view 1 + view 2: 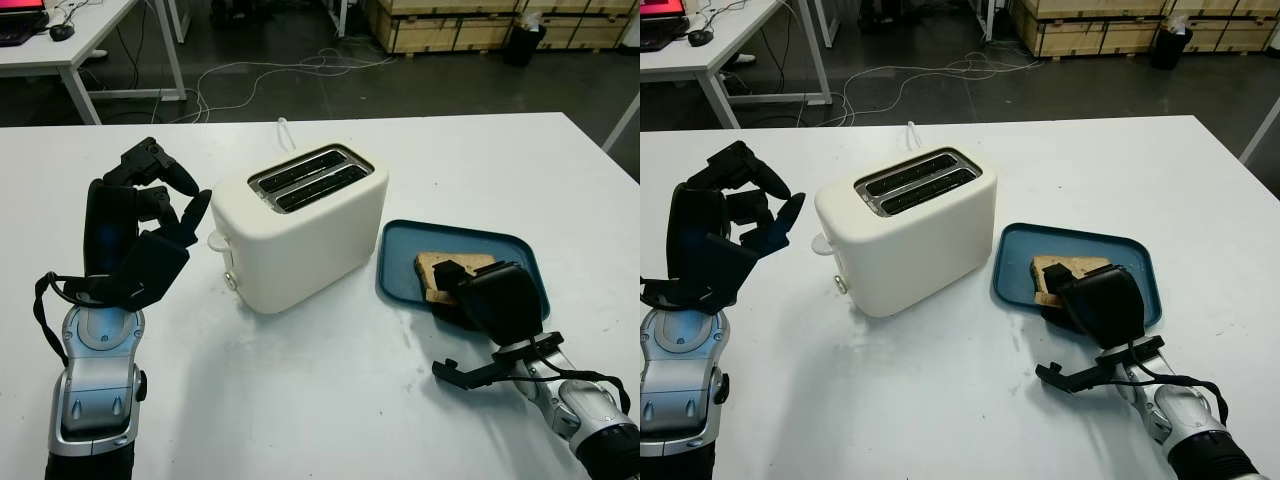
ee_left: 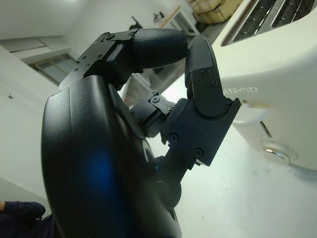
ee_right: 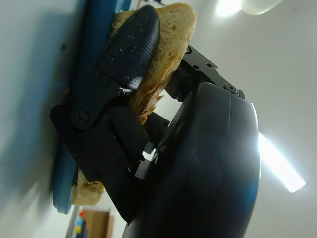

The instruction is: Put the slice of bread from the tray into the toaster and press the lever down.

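One tan slice of bread was pinched by the right hand over the blue plastic tray (left hand curled, idle); next, lifting toward the cream toaster slots.

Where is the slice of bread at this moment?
The slice of bread lies on the blue tray, right of the toaster, with the right hand closed on it.

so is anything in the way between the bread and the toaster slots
Nothing visible. The right hand grips the bread over the tray; the toaster beside it has both slots open. The left hand hovers on the far side.
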Action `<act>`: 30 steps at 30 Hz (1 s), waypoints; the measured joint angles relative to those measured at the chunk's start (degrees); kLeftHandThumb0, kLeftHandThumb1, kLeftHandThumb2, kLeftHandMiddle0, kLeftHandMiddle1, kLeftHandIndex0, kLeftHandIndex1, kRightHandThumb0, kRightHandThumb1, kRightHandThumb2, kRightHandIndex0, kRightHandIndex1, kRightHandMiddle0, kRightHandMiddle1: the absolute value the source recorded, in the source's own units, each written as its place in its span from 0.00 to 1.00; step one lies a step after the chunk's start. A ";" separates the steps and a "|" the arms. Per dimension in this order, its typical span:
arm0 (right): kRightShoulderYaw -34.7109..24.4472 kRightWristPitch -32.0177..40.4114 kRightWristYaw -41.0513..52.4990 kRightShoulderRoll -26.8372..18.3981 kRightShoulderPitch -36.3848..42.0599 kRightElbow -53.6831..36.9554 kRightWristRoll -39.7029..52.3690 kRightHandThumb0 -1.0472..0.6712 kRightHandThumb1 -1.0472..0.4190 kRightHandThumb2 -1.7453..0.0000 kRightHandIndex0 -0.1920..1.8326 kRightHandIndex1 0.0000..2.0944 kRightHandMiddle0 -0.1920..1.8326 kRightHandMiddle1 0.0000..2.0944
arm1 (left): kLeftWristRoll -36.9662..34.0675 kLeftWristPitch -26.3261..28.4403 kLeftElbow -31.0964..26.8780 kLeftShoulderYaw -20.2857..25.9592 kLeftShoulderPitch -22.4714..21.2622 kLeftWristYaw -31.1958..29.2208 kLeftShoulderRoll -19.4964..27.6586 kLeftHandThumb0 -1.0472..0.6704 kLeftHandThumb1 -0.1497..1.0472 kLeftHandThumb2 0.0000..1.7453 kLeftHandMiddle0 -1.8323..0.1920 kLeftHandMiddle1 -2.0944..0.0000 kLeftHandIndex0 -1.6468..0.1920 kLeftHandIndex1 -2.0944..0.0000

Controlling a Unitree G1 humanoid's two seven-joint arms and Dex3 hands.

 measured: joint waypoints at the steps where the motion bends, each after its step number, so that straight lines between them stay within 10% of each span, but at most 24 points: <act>1: -0.74 -1.47 0.18 -0.20 -0.62 0.02 1.47 0.04 0.09 0.31 0.87 0.83 0.87 0.83 | -0.01 0.01 -0.09 -0.04 0.00 0.00 -0.01 0.37 0.89 0.61 0.35 0.17 0.57 0.17; 16: -5.25 -12.76 15.24 -2.54 -14.43 14.60 15.19 0.02 0.09 0.40 0.87 0.83 0.87 0.83 | -0.01 0.08 -0.11 -0.22 0.01 0.02 -0.01 0.37 0.89 0.61 0.35 0.17 0.57 0.17; 30: -8.56 -29.72 31.54 -3.73 -46.93 40.50 26.03 0.01 0.09 0.50 0.87 0.83 0.86 0.83 | 1.61 1.06 -0.56 -0.25 -0.04 0.04 0.06 0.38 0.89 0.60 0.36 0.17 0.57 0.17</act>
